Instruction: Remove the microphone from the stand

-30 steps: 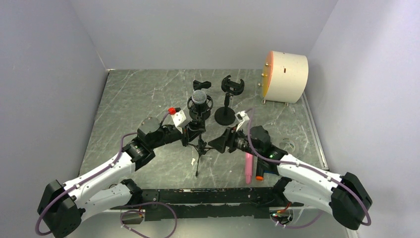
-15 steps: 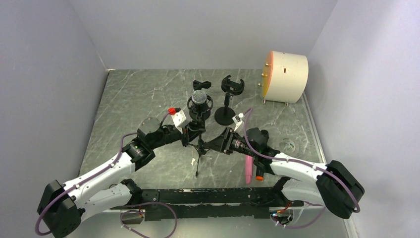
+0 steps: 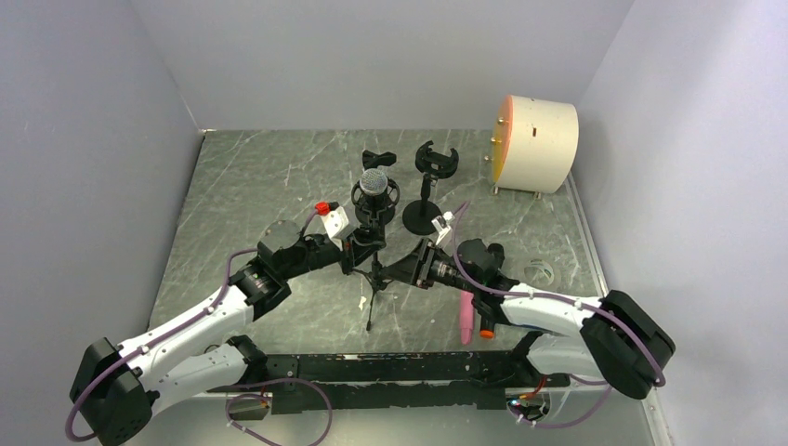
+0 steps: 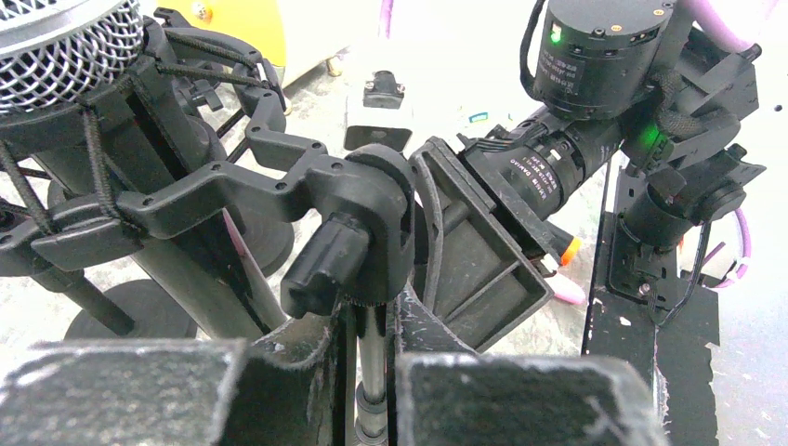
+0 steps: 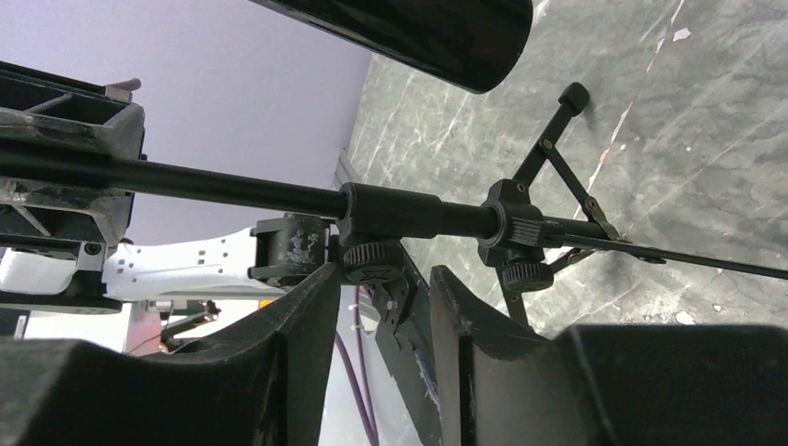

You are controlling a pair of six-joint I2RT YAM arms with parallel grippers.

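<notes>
Microphone (image 3: pixel 374 182) sits upright in the mount (image 4: pixel 214 190) atop the stand (image 3: pixel 374 279), mid-table. The left gripper (image 4: pixel 372 346) is clamped on the stand's pole. The right gripper (image 5: pixel 376 279) has its jaws narrowly apart about the pole's knob (image 5: pixel 372 263). White print (image 4: pixel 531 173) on the right arm (image 3: pixel 558 311) is too small to read. A second stand (image 3: pixel 426 200) is just behind, and the drum (image 3: pixel 539 144) is well apart at the far right corner.
</notes>
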